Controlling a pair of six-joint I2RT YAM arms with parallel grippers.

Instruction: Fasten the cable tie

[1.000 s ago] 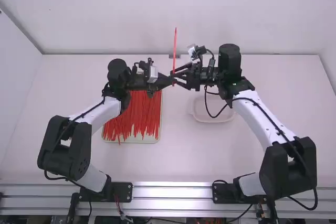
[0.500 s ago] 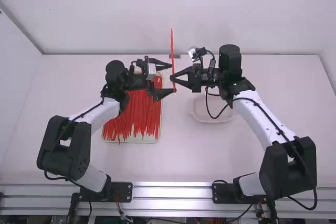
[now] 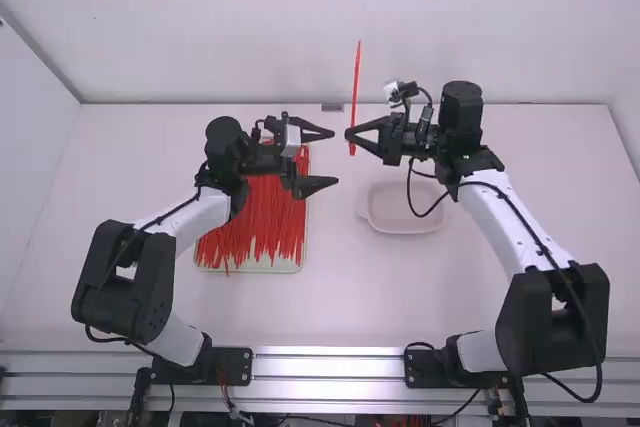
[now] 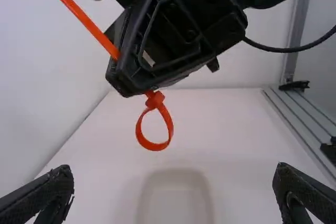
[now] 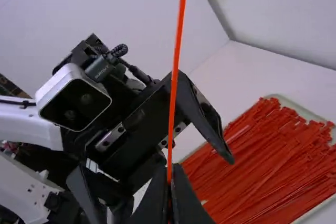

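An orange-red cable tie point(image 3: 355, 97) is fastened into a small loop point(image 4: 154, 128), with its long tail standing upright point(image 5: 176, 77). My right gripper point(image 3: 350, 137) is shut on the tie just above the loop's head and holds it in the air over the table. Its fingers point(image 5: 157, 195) pinch the strap. My left gripper point(image 3: 326, 158) stands wide open a short way left of the tie, touching nothing. Its two fingertips point(image 4: 50, 190) are far apart, and the right gripper's black body point(image 4: 173, 30) hangs in front of them.
A tray point(image 3: 300, 265) heaped with many loose red cable ties point(image 3: 255, 217) lies under the left arm; the ties point(image 5: 262, 156) spread below the left gripper point(image 5: 157, 129). A white dish point(image 3: 405, 215) sits below the right gripper.
My right gripper has carried the tie to the right, away from the left gripper. The left gripper, which met it a second ago, opened and stayed where it was.
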